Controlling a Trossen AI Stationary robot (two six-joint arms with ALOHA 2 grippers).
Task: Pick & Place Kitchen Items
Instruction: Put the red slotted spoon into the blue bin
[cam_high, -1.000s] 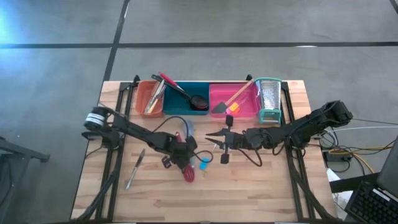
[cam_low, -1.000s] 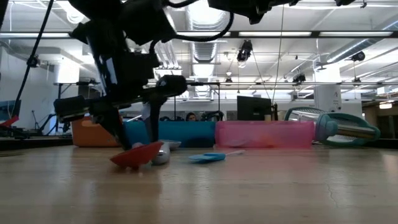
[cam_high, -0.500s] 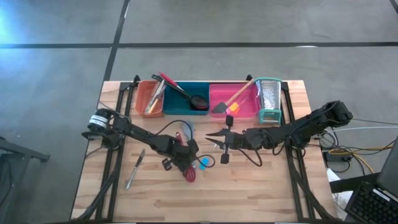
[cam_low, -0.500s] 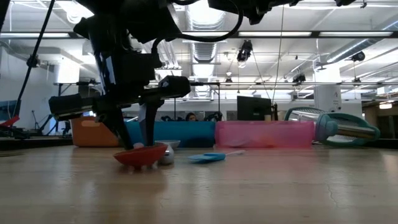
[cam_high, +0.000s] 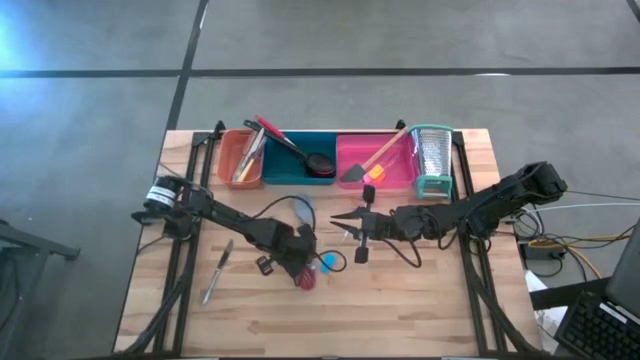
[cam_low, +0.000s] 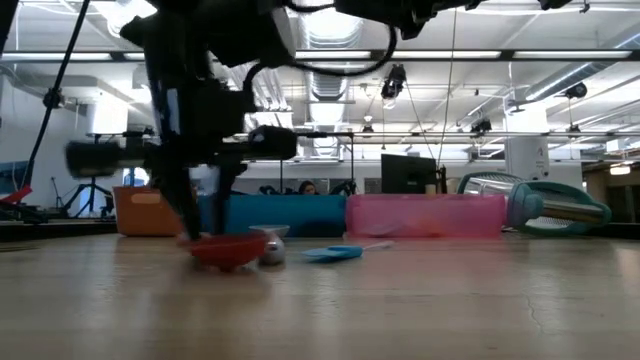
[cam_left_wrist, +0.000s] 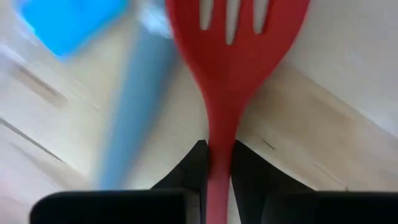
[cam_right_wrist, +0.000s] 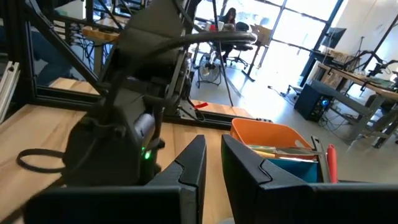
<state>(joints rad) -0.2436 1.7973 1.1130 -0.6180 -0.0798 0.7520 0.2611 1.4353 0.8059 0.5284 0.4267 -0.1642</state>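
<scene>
1. Red slotted spatula lies flat on the table, in front of the teal tray and well apart from it; the left gripper is clenched on its slim handle just behind the head.
2. Seen from table height, the spatula's head touches or nearly touches the wood, so I judge the grasp made but the lift not begun.
3. Just beside the red head, on the side toward the right arm, lie a small blue tool and what looks like a small metal piece; the blur makes the second hard to name.
4. Risk one: the fingers pinch a narrow, smooth handle near one end, so the long tool could pivot or slip as it rises.
5. Risk two: a sweep toward the tray could drag the head into the blue tool and scatter it.
6. Risk three: the right gripper hangs to the right of the spatula, fingers nearly together on nothing, and a wide carry could clip that arm.
7. A grey utensil lies farther from the tray, beyond the left arm, out of the way.
</scene>
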